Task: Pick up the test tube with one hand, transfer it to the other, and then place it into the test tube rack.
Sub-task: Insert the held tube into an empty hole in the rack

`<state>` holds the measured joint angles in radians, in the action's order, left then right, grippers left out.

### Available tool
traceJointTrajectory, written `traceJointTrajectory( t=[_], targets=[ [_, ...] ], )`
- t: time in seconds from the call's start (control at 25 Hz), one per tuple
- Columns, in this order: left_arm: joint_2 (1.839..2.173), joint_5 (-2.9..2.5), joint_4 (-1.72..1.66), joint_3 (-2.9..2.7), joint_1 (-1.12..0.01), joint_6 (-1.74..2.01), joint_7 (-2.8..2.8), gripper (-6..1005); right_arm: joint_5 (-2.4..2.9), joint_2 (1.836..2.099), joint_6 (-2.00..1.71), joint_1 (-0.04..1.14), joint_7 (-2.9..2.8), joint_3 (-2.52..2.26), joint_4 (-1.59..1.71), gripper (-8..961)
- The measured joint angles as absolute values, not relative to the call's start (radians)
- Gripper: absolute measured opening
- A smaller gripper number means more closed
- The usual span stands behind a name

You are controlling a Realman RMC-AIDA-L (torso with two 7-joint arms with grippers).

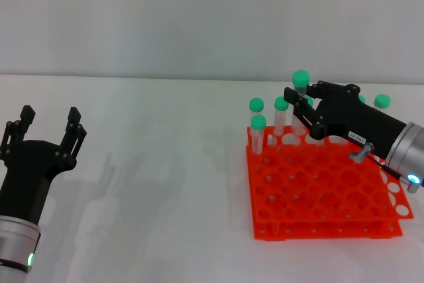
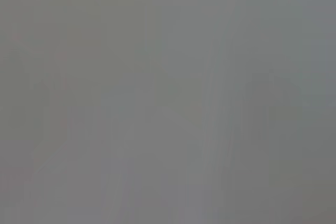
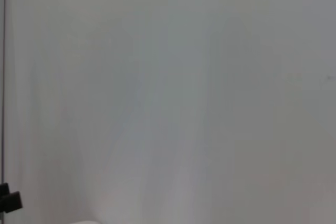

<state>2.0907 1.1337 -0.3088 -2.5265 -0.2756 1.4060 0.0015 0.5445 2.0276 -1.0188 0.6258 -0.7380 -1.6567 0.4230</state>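
Observation:
The orange-red test tube rack (image 1: pixel 324 197) stands on the white table at the right. Several green-capped tubes stand upright in its back rows, such as one at the rack's left corner (image 1: pixel 258 124). My right gripper (image 1: pixel 299 107) reaches in from the right over the rack's back row. It is shut on a test tube (image 1: pixel 301 81), which it holds upright with the green cap higher than the other caps. My left gripper (image 1: pixel 50 130) is open and empty at the far left, fingers pointing up and away. Both wrist views show mostly blank surface.
The white table (image 1: pixel 165 183) runs between the two arms, with a pale wall behind it. A small dark part (image 3: pixel 8 200) shows at the edge of the right wrist view.

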Motion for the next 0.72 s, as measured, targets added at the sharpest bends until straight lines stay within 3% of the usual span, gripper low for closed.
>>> traceJointTrajectory(
  t=[0.72],
  targets=[
    [2.091, 1.137, -0.307, -2.527, -0.287, 1.386, -0.027, 760, 0.2, 2.028, -0.897, 0.649, -0.613, -1.939, 0.427, 207]
  ],
)
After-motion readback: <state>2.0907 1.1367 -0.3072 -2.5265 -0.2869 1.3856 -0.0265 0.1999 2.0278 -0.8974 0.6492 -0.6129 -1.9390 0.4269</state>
